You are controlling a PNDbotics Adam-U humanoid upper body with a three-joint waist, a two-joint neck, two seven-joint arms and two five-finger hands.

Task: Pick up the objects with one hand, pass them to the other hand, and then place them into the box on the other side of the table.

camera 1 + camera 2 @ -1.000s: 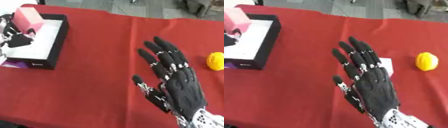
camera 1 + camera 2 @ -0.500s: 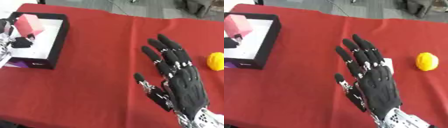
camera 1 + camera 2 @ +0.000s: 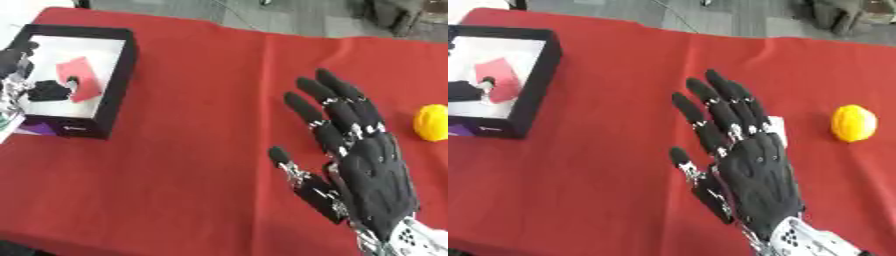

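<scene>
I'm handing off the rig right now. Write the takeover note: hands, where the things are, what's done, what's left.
Right hand: open, fingers spread, holding nothing, above the red cloth.
Left hand: at the view's left edge by the black box; fingertips on the pink block, grip unclear.
Done: the pink block is inside the box, on its white floor.
Left: the yellow object lies on the cloth at the right; a small white thing shows behind the right hand's fingers. Pick up, pass across, place in the box.
</scene>
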